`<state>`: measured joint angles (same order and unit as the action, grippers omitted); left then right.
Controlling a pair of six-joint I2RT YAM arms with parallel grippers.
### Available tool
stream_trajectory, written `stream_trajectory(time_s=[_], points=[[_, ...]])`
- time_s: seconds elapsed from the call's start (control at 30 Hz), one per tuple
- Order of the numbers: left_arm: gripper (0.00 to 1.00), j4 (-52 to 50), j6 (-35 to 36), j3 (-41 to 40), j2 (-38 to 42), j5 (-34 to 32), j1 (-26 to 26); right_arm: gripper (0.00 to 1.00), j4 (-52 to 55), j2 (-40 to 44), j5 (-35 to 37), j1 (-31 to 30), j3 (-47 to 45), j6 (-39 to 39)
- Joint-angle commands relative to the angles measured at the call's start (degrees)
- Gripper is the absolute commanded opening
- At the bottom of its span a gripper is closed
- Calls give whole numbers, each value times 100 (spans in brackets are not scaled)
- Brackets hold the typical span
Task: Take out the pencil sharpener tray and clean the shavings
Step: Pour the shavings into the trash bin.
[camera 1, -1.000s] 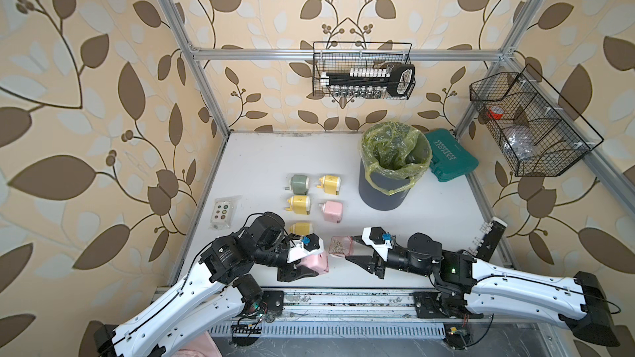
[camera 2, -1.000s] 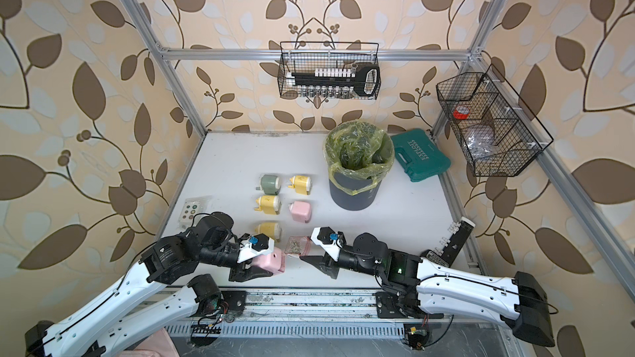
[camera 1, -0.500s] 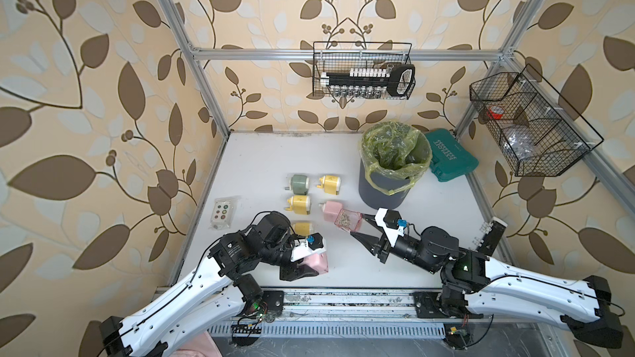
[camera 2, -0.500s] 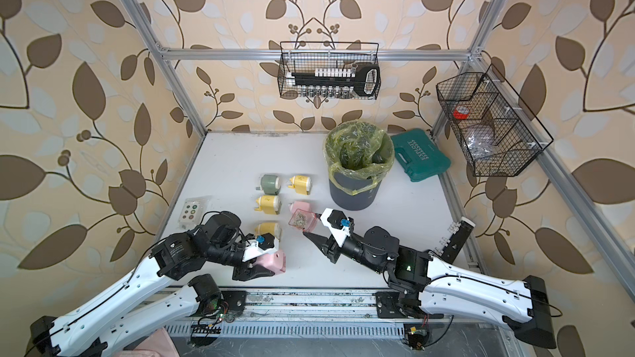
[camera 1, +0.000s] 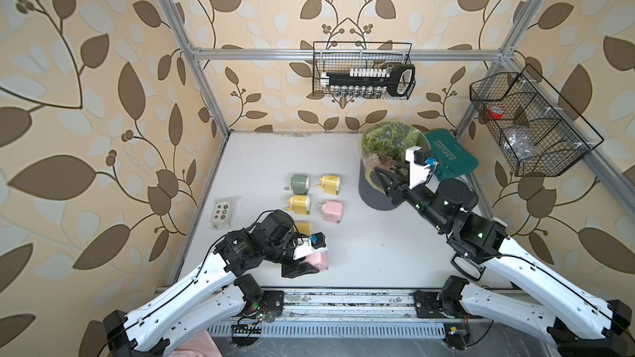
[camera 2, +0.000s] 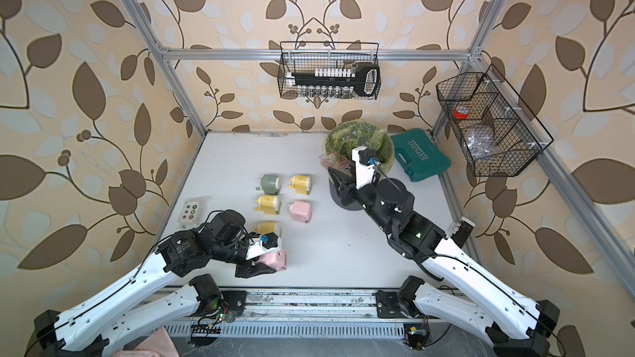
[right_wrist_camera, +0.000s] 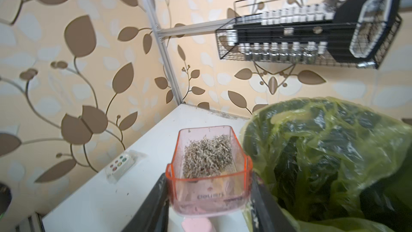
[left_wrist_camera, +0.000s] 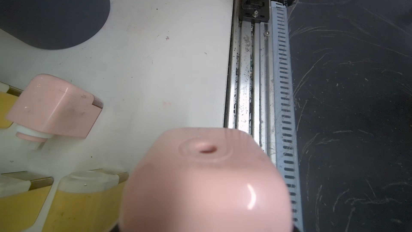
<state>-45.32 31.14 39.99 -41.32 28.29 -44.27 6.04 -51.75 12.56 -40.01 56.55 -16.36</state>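
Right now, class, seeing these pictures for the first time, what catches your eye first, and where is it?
The right pincer grips a clear pink tray heaped with shavings, beside the green-bagged bin at the back. At the front of the table, the left pincer clamps a pink sharpener.

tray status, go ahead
Right pincer shut on translucent pink plastic tray, brownish shavings inside, beside green-lined grey bin. Left pincer shut on pink plastic sharpener. Nothing blocking.
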Motion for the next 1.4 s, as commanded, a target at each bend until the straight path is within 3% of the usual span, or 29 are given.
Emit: stream_trajectory(time_s=[0.0, 0.17, 0.3, 0.47, 0.7, 0.93, 1.1, 1.37], points=[[0, 308, 68, -34, 82, 1, -20, 0, 628, -204, -1051, 816, 456, -1246], [0, 361, 77, -122, 209, -74, -25, 0, 1165, -848, -2239, 1879, 1185, -2724], [0, 387, 85, -215, 355, -135, -29, 0, 1512, -1359, -2772, 2045, 1713, -3620], [0, 348, 77, -254, 528, -173, -29, 0, 1225, -1575, -3413, 2310, 1717, -5017], [0, 344, 80, -281, 651, -171, -29, 0, 774, -1512, -3503, 2654, 1547, -6108], [0, 401, 61, -307, 643, -122, -29, 0, -122, -1611, -4089, 3076, 974, -7651], [0, 384, 70, -316, 660, -122, -31, 0, -207, -1691, -4388, 3185, 781, -8701], [0, 392, 59, -316, 610, -122, -29, 0, -573, -1608, -4559, 3265, 436, -9703]])
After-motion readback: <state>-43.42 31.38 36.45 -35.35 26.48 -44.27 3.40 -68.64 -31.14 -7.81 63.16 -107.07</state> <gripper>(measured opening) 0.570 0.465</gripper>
